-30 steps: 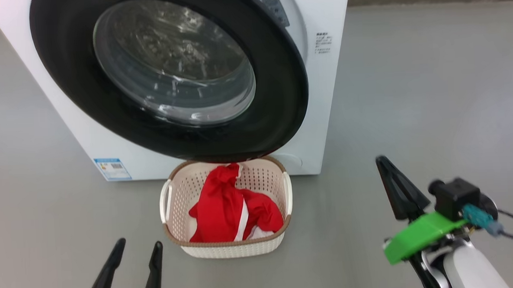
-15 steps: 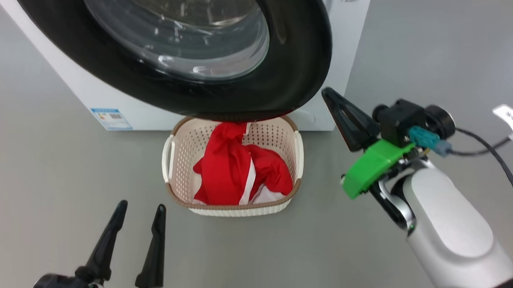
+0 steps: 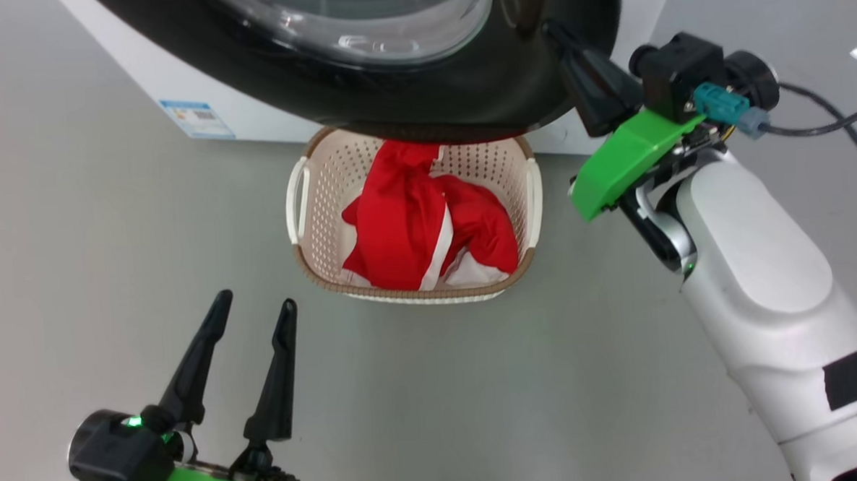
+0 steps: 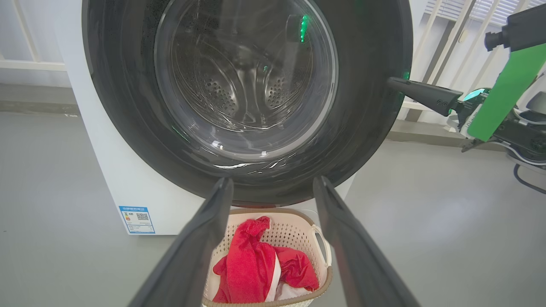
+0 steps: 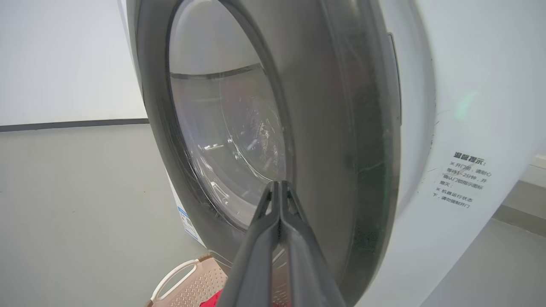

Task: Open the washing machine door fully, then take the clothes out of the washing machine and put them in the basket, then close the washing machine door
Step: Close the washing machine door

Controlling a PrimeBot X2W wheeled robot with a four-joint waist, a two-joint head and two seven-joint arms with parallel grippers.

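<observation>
The washing machine door (image 3: 430,103), black-rimmed with a glass bowl window (image 3: 361,19), stands close against the white washing machine (image 3: 116,52); I cannot tell whether it is latched. Below it the cream basket (image 3: 295,203) holds the red and white clothes (image 3: 413,227). My right gripper (image 3: 555,31) is shut on nothing, its tip against the right side of the door's rim (image 5: 341,128); the right wrist view has the closed tips (image 5: 279,185) in front of that rim. My left gripper (image 3: 255,304) is open over the floor, near-left of the basket, framing the basket (image 4: 294,230) and clothes (image 4: 256,273) between its fingers.
Grey floor (image 3: 74,249) lies all around the basket and machine. A blue label (image 3: 197,118) marks the machine's lower front. A black cable (image 3: 828,118) trails from my right wrist. A window wall with pale bars (image 4: 443,47) stands behind the right arm in the left wrist view.
The head camera has shifted, so the machine and basket sit higher in the picture. My right gripper has moved forward to the door's right rim. The clothes lie unchanged in the basket.
</observation>
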